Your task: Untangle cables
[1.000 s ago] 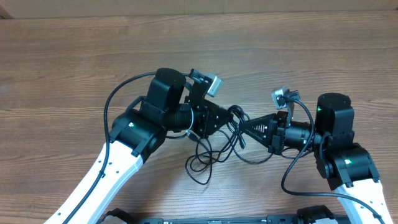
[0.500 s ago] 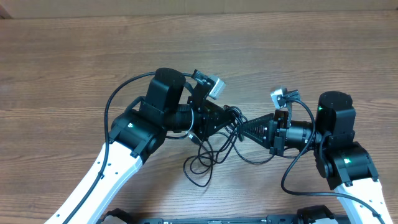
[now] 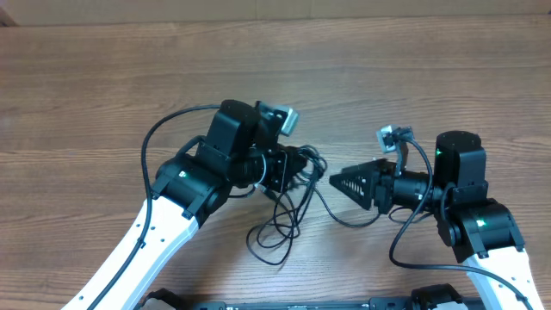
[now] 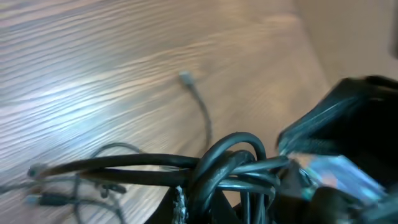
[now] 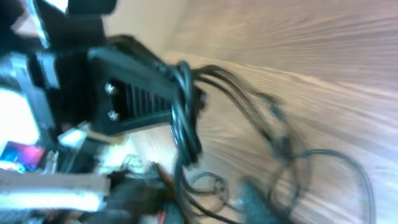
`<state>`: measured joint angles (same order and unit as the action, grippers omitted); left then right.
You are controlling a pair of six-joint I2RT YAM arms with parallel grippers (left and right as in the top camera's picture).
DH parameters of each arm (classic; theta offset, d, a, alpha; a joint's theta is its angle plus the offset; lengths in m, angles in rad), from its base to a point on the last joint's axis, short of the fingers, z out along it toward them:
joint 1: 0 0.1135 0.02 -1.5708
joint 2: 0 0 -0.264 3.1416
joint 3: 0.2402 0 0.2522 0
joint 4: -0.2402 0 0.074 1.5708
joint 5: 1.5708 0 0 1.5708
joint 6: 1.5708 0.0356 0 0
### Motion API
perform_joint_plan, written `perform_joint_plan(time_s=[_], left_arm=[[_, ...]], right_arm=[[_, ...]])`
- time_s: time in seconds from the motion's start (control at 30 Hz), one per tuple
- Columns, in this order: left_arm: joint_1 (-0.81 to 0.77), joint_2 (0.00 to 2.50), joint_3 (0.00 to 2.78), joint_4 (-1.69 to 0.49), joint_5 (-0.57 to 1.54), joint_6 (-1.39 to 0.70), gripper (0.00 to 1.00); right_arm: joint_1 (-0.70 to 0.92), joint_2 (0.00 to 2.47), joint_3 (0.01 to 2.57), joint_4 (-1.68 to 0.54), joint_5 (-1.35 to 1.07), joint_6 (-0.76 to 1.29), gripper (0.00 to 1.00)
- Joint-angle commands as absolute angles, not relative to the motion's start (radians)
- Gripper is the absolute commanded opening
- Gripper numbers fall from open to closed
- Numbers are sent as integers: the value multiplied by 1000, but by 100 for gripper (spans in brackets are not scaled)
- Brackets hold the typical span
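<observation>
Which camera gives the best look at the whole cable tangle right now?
Overhead: the cables show whole, bunched at the left claw with loops trailing on the table. Left wrist shows the bunch sharply, with loose cable ends beyond; right wrist, a blurred side view.

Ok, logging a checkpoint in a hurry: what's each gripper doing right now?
Left gripper: shut on the cables, with the bundle looped at its fingers.
Right gripper: half open and still opening, holding nothing, apart from the bundle.

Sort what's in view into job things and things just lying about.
Job: cables, bunched in the left gripper; right gripper, close beside them.
Just there: table; arm wires, which are part of the robot.
</observation>
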<state>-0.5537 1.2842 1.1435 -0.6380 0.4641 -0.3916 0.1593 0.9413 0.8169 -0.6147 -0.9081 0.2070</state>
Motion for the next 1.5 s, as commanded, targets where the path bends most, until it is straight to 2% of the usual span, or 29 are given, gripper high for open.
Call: perform_joint_plan(time_s=[0.0, 0.3, 0.5, 0.53, 0.57, 0.63, 0.77, 0.9, 0.97, 1.07, 1.13, 1.27, 1.47], left_arm=[[-548, 1281, 1155, -650, 334, -458, 4], [-581, 1281, 1155, -619, 360, -486, 4], [-637, 1281, 1155, -571, 358, -508, 4], [-645, 1281, 1155, -565, 351, -521, 4], [-653, 1282, 1155, -561, 339, -545, 4], [-656, 1282, 1155, -560, 337, -559, 4], [-657, 1283, 1155, -560, 345, -566, 4], [-670, 1283, 1155, -556, 360, -584, 4], [-687, 1285, 1155, -540, 360, -585, 4], [-728, 1291, 1155, -516, 324, -618, 4], [-739, 1302, 1155, -513, 307, -636, 4], [-740, 1303, 1155, -512, 307, -636, 4], [-722, 1303, 1155, -544, 265, -636, 4]], right_arm=[[162, 933, 825, -597, -793, 150, 65], [163, 933, 825, -577, -796, -59, 64], [163, 933, 825, -555, -850, -156, 60], [163, 933, 825, -554, -850, -157, 57], [163, 933, 825, -554, -850, -160, 49], [163, 933, 825, -554, -850, -159, 40], [163, 933, 825, -551, -850, -159, 33], [163, 933, 825, -543, -850, -159, 34], [163, 933, 825, -539, -850, -159, 41], [163, 933, 825, -538, -850, -159, 45], [163, 933, 825, -538, -849, -159, 35], [163, 933, 825, -546, -814, -159, 4], [163, 933, 825, -560, -786, -158, 4]])
